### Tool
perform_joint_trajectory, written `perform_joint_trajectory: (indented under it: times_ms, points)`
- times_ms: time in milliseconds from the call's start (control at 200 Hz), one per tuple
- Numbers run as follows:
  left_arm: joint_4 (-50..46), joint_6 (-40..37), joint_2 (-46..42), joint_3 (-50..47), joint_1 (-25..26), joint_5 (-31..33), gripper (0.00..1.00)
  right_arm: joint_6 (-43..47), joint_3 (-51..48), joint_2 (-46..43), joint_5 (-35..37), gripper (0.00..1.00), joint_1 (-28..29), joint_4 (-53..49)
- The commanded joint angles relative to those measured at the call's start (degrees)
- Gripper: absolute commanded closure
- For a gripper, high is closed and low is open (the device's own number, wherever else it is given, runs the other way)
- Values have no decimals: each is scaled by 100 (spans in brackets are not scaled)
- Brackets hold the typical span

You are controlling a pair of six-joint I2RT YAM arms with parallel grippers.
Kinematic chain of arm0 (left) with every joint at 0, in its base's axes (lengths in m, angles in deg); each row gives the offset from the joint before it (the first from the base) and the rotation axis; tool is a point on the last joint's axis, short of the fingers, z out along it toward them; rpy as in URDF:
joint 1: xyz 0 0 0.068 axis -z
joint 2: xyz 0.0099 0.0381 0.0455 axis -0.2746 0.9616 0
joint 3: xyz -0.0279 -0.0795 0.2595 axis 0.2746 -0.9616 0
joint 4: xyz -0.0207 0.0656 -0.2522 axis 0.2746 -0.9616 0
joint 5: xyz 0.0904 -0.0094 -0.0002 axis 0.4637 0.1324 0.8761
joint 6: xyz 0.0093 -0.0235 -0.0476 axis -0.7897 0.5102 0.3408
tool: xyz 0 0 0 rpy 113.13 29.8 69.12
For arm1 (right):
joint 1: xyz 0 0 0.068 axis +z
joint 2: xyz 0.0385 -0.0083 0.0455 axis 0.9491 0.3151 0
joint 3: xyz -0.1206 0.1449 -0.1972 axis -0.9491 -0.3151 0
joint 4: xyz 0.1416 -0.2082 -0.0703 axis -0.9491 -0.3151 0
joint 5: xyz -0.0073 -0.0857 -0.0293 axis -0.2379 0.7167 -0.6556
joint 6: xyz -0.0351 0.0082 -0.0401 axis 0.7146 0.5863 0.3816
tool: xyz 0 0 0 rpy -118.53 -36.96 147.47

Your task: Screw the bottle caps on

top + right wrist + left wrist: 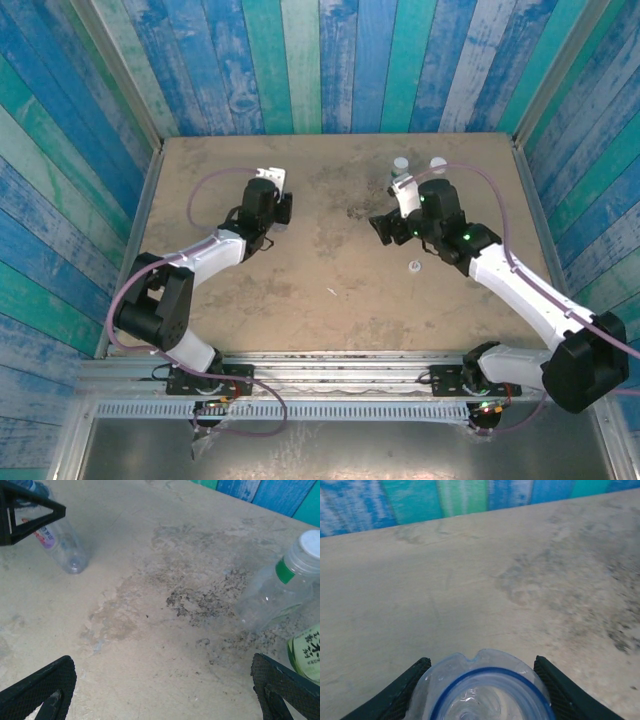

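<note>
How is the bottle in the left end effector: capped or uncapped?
Uncapped: the left wrist view looks into the open, blue-ringed mouth of the bottle, gripped by the left end effector.

The bottle (487, 690) between the left fingers (395, 695) is blurred and cut off by the bottom edge

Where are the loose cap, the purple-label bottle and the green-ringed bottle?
loose cap (413, 266), top external view, its top
purple-label bottle (68, 555), right wrist view, clear lower body
green-ringed bottle (270, 592), right wrist view, clear body

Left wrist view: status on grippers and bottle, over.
Left gripper shut on uncapped bottle. Right gripper open, empty. Loose cap on table. Capped bottle, green-label bottle beside right gripper.
</note>
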Motion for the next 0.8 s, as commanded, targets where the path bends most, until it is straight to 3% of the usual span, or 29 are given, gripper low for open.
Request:
perform_joint_trajectory:
  times_ms: [0,95,285,491,796]
  points:
    - [-469,-565,-200,23,400,-930,47,-231,-236,-237,282,7,-135,24]
    - [-582,-907,-267,3,740,-1293,47,-332,-425,-375,246,7,-328,67]
    - [-713,-1185,-381,-71,978,-2892,48,-390,-805,-558,187,8,-694,-62]
    - [-672,-1764,-447,-262,1513,-3816,47,-486,-992,-672,242,8,-829,-21]
    - [-623,-1797,-308,-278,1514,-3944,38,-418,-938,-492,-32,8,-839,38]
